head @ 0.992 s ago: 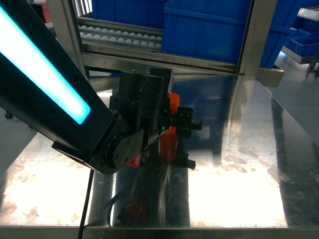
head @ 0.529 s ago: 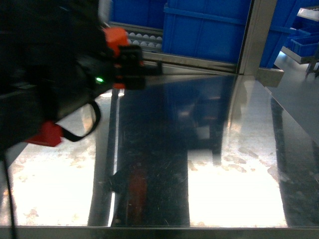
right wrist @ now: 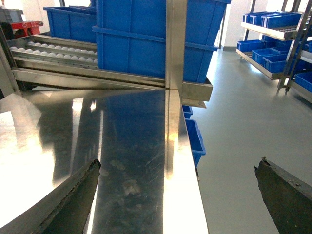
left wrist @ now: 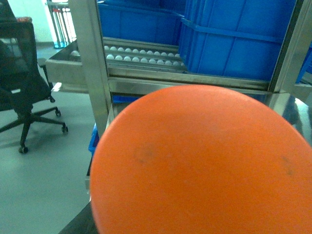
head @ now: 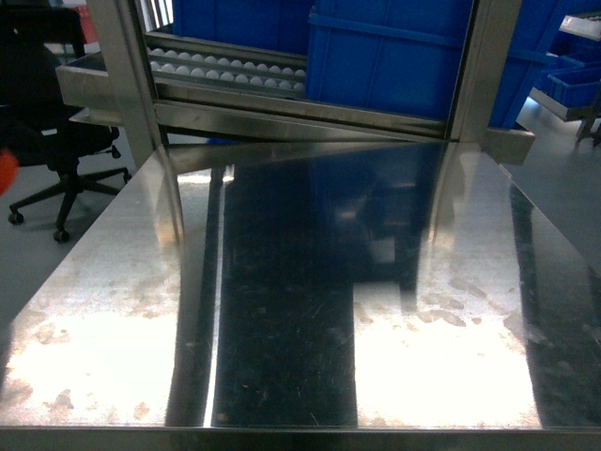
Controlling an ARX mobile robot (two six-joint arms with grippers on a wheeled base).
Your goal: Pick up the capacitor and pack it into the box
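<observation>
The orange capacitor [left wrist: 204,161], a smooth matte round end, fills the lower right of the left wrist view, carried by the left gripper, whose fingers are hidden. In the head view the arm has swung off the shiny scratched steel table [head: 310,310], leaving an orange blur at the left edge; transport toward the unseen box seems underway. The right gripper [right wrist: 178,195] is spread wide.

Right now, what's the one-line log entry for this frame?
left wrist view: filled by orange round object, hand hidden | right hand: open, empty, over steel table edge | box: not in view
</observation>
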